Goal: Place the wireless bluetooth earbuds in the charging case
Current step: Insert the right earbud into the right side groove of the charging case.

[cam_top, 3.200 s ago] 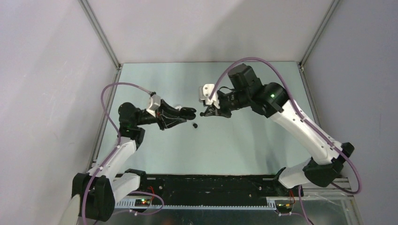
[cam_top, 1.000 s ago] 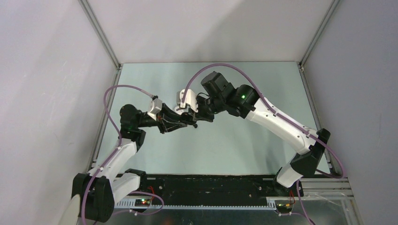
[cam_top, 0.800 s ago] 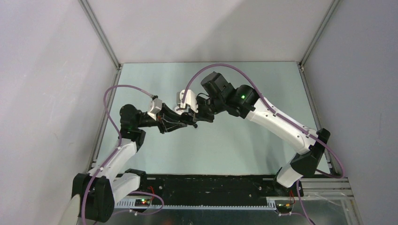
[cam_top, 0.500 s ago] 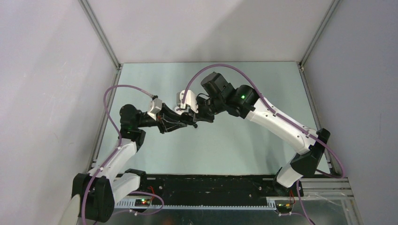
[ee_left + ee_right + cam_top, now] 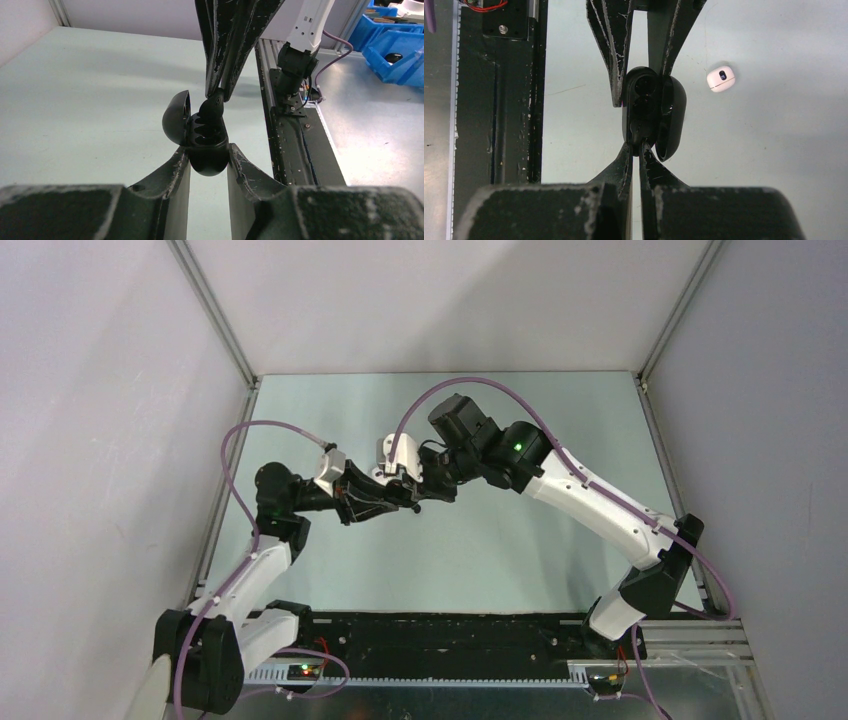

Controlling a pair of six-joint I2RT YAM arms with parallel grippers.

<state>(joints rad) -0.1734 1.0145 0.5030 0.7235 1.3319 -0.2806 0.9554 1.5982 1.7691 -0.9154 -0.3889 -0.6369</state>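
- The left jaws are clamped on the black charging case [image 5: 208,156], one finger against each side of its lower body.
- The case's lid [image 5: 175,118] stands swung open to one side, and the ribbed sockets inside the case show.
- The right jaws are closed tight on a black earbud [image 5: 212,106], pinching it at their very tips.
- That earbud sits at the open mouth of the case, its lower end touching the sockets. How far in it reaches I cannot tell.
- The right jaws come at the case from the end opposite the left jaws, so the two pairs of fingertips nearly meet over it.
- A white pebble-shaped case [image 5: 721,79] lies shut on the table [image 5: 774,150], well apart from the black case, off on its lid side.
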